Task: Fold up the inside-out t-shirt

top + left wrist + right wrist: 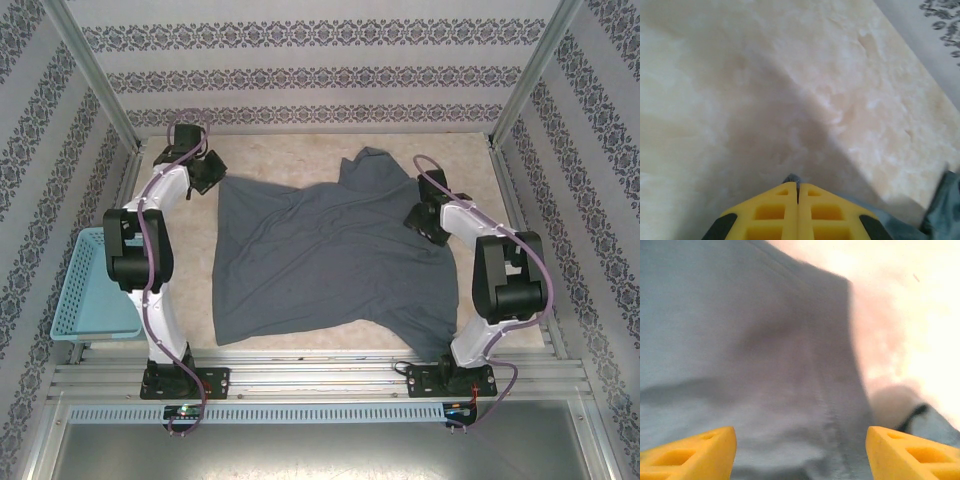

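Pale marbled table [300, 160], floral-stripe walls [300, 40] round it; L end effector [798, 184] pinches grey t-shirt [330, 260] corner, R end effector [800, 436] spread over cloth.

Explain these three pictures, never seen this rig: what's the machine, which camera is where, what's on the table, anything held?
Two robot arms are bolted at the near edge of a table. The wide picture comes from a fixed camera above and behind them. The other two come from a camera on each wrist, and the yellow wedges are that arm's own fingers. A dark grey t-shirt lies spread on the table, and a light-blue basket sits beside the left arm. The left gripper is shut with a sliver of grey cloth at its tips, apparently pinching the shirt's far left corner. The right gripper is open over the shirt's right side, holding nothing.
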You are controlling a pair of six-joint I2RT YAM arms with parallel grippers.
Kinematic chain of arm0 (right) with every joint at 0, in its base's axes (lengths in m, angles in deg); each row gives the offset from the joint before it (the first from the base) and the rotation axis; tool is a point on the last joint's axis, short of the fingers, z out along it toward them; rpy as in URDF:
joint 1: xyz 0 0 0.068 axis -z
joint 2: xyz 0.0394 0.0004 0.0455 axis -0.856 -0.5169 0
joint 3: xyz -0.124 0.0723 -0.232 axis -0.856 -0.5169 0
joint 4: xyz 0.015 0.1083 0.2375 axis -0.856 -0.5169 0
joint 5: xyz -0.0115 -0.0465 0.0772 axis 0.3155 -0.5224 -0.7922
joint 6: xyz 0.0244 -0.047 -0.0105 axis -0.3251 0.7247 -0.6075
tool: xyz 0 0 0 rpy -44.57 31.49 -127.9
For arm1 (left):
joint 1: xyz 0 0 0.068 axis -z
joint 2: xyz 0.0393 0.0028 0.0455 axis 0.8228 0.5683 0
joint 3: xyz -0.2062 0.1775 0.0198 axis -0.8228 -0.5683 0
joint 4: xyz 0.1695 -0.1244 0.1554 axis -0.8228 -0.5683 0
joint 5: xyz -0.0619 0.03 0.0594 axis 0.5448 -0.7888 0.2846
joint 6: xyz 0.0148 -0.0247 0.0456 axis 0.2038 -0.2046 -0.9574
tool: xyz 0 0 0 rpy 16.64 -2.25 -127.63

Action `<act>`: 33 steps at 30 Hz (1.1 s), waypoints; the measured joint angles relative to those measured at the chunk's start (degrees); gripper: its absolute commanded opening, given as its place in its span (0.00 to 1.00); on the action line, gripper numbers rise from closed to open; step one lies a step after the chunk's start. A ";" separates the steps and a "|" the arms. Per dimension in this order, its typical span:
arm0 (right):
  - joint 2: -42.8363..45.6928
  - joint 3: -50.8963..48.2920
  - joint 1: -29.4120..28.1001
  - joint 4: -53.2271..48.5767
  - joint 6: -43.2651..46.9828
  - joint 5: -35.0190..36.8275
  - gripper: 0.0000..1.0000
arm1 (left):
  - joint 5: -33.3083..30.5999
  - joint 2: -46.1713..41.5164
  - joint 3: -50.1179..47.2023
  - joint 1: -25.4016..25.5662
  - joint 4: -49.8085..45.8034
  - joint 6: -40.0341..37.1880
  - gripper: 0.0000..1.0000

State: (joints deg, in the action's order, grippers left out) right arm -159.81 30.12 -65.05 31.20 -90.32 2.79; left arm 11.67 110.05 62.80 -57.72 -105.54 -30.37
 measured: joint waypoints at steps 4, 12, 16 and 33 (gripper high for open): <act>-5.62 14.38 -2.62 0.96 6.12 -1.88 0.69 | 3.06 -0.04 -4.31 0.39 2.80 1.20 0.00; -31.21 52.52 -4.11 -3.89 15.39 -3.61 0.63 | 5.42 -2.62 -11.78 1.25 6.21 2.21 0.00; -40.63 63.80 -4.35 -8.90 18.62 -3.15 0.64 | 6.21 -6.56 -15.76 2.36 8.44 2.49 0.00; -51.58 72.85 -5.31 -21.49 20.39 0.33 0.16 | 7.65 -16.61 -30.05 3.91 14.88 3.50 0.00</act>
State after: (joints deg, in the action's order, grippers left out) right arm -211.40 102.97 -70.36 9.71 -69.93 3.12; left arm 19.32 93.44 32.75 -53.80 -90.66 -26.87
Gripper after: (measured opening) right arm 0.238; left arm 0.047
